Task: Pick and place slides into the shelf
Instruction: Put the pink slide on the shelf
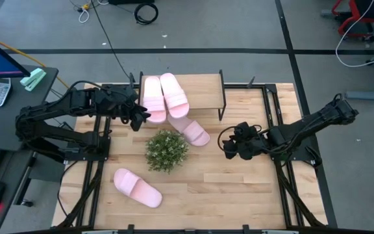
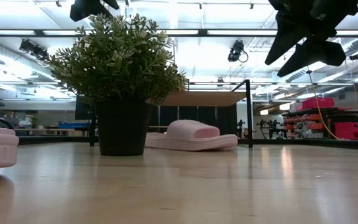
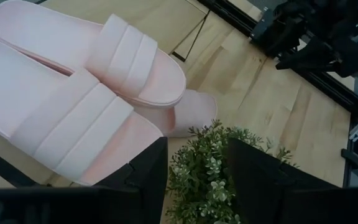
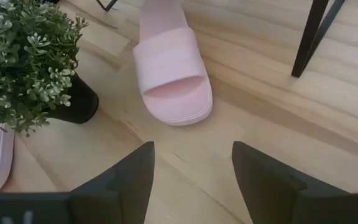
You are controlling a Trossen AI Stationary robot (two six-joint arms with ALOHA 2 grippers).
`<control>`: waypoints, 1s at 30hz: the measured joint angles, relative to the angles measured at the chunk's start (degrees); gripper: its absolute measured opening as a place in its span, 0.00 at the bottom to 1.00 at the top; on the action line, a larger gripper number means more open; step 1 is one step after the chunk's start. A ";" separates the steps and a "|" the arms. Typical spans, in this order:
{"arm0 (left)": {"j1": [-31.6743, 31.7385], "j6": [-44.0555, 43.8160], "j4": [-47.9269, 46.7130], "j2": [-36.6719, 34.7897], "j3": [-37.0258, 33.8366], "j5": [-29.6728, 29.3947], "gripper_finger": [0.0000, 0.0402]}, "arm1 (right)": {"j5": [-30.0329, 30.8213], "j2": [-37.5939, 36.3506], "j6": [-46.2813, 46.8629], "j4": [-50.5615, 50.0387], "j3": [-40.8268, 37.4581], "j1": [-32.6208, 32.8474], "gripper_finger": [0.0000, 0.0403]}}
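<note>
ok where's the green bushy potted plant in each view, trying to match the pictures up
High view: green bushy potted plant at table centre, seen from above.
Low view: plant left of centre, in its black pot, hiding part of the shelf.
Left wrist view: leaves between that arm's dark fingers.
Right wrist view: plant at the left edge.
Shared landmark: the pale pink foam slide beside it, half under the wooden-topped shelf.

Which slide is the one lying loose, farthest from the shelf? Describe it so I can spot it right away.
Start at the green plant in the middle of the table. Go from it toward the near-left corner, away from the shelf: a pale pink slide lies there alone on bare wood. Unlike the pair on the shelf top and the one half under it, nothing touches this one.
</note>
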 joint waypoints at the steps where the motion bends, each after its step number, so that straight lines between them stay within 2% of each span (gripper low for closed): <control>1: 0.00 0.00 0.00 0.00 0.00 0.02 0.43 | -0.02 0.00 -0.02 -0.02 0.00 0.00 0.55; 10: 0.01 -1.97 -4.43 0.00 0.00 0.43 0.43 | -0.04 0.00 -0.09 -0.02 0.00 0.00 0.55; 14: -0.47 -6.31 -8.67 0.00 0.00 7.15 0.43 | -0.07 0.00 -0.11 -0.02 0.00 0.00 0.55; 16: -2.44 -9.10 -11.33 0.00 0.00 8.71 0.43 | -0.07 0.00 -0.14 -0.02 0.00 0.00 0.55; 22: -10.15 -18.60 -15.44 0.00 -0.02 8.28 0.43 | -0.07 0.00 -0.46 -0.04 0.02 -0.02 0.55; 30: -19.05 -28.70 -15.47 0.61 -0.02 2.56 0.43 | -0.07 0.00 -0.61 -0.04 0.04 -0.02 0.55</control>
